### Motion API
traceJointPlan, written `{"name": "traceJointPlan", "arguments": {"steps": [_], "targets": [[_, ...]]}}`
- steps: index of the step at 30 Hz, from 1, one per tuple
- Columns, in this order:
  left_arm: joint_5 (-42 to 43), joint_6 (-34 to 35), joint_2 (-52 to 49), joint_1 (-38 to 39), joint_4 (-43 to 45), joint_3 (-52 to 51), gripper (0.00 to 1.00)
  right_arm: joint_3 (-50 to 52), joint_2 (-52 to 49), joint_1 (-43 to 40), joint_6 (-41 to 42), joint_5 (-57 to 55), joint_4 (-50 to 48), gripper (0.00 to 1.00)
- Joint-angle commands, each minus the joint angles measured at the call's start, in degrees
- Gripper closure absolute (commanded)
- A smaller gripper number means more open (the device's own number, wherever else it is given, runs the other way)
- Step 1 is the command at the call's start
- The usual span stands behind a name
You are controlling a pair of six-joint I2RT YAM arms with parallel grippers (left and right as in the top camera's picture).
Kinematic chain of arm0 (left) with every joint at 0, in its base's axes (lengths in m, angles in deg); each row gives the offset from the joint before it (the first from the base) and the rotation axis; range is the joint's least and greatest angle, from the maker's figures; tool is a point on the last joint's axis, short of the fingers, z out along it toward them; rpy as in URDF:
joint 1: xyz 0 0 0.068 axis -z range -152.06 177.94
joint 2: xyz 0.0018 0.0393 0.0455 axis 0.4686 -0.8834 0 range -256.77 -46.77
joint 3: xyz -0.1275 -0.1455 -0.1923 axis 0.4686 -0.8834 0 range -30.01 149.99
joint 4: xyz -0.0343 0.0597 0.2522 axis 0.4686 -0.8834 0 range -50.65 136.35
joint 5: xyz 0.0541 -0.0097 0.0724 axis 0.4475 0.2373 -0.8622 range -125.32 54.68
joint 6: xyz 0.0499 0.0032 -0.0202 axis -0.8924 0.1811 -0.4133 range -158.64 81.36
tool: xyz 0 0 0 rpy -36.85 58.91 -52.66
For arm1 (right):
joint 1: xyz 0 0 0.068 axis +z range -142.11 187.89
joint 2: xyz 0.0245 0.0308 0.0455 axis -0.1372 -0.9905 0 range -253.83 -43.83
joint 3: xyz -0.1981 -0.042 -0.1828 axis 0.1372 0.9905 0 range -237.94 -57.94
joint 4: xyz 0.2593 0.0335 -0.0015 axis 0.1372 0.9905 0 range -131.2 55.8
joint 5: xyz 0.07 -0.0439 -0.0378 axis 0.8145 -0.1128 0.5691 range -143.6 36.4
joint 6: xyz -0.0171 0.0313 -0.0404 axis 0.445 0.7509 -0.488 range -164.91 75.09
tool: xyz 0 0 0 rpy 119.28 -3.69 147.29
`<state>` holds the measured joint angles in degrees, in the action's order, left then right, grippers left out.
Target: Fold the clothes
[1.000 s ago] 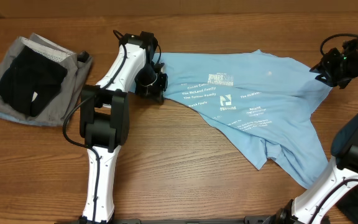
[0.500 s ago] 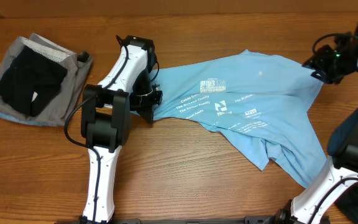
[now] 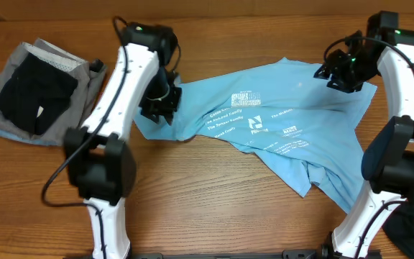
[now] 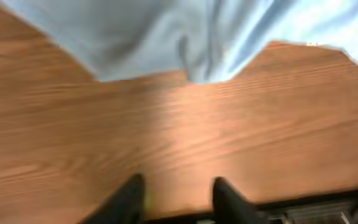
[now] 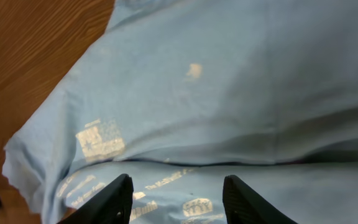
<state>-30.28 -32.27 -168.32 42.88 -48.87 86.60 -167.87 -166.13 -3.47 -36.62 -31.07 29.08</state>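
You have the left pincer (image 4: 178, 188) apart, empty, at the light-blue T-shirt's (image 3: 286, 122) left end; right pincer (image 5: 178, 183) apart above its right end.

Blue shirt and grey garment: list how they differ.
The blue shirt sprawls rumpled; the grey garment sits compact. The shirt carries white lettering; the grey garment shows none. Nothing lies on the shirt; the grey garment bears a black garment. Both lie on the table.
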Motion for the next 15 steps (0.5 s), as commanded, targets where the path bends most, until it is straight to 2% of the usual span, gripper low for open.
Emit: {"name": "traceJointPlan", "arguments": {"steps": [1,5,9,12,15], "targets": [[-4.98,0.52,2.64,-1.53,1.11,0.17,0.50,-1.44,6.05,-0.28,-0.61,3.21,-0.09,0.49],[-3.19,0.46,2.12,-1.90,1.05,-0.31,0.46,-1.49,13.55,-0.28,-0.39,3.21,0.39,0.46],[-2.14,0.72,1.20,-1.25,3.26,-4.07,0.46,-1.49,21.14,-0.28,-0.44,3.06,2.16,0.41],[-2.69,4.61,1.16,-1.16,7.02,-10.14,0.46,-1.46,24.63,-0.28,-0.39,3.08,3.82,0.38],[-2.60,8.13,1.11,-1.95,13.00,-16.74,0.36,-1.46,26.53,-0.28,-0.17,3.08,5.75,0.38]]}}
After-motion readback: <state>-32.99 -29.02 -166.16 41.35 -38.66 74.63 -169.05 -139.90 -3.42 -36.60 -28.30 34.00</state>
